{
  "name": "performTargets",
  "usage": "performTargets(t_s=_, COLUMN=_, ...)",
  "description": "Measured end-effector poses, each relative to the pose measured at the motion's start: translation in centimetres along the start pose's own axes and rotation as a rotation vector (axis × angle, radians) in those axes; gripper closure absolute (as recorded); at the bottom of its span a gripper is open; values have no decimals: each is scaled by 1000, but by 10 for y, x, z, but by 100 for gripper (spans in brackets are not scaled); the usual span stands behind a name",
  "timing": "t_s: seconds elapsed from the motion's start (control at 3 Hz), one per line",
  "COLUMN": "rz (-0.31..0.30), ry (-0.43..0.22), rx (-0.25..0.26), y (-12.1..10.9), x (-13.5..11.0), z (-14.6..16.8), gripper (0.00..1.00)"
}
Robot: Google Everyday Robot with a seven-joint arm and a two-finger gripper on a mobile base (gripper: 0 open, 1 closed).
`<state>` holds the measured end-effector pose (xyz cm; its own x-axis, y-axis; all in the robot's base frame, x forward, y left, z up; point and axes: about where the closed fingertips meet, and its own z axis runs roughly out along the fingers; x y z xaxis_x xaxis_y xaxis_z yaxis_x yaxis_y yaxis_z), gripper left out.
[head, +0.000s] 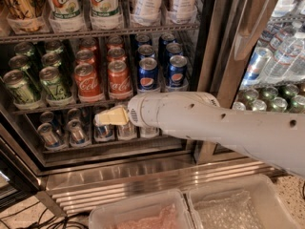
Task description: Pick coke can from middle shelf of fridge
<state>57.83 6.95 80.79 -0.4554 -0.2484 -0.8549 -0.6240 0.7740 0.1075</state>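
Note:
Two lanes of red coke cans (87, 81) stand on the middle shelf (57, 105) of the fridge (119, 171), between green cans (54, 83) on the left and blue Pepsi cans (148, 73) on the right. My gripper (107, 117), cream-coloured at the end of the white arm (200, 120), reaches in from the right. It sits just below the shelf's front edge, under the right coke lane (119, 79), in front of the lower-shelf cans. It touches no can.
Tall 7UP cans (105, 4) and white bottles fill the shelf above. Silver-topped cans (76, 130) stand on the lower shelf. Behind the right steel door post (224, 56) are water bottles (286, 56) and green cans (267, 97). Two plastic bins (143, 213) lie at the bottom.

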Motion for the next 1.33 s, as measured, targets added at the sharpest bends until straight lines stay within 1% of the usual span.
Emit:
performTargets(t_s=0.33, rz=-22, ry=-50, rx=22, y=-4, x=-10, z=-2, gripper=0)
performTargets(t_s=0.67, rz=-24, ry=-74, rx=16, y=-3, x=-18, z=9, gripper=0)
performTargets(t_s=1.33, rz=-22, ry=-75, rx=-16, y=4, x=-26, z=33, gripper=0)
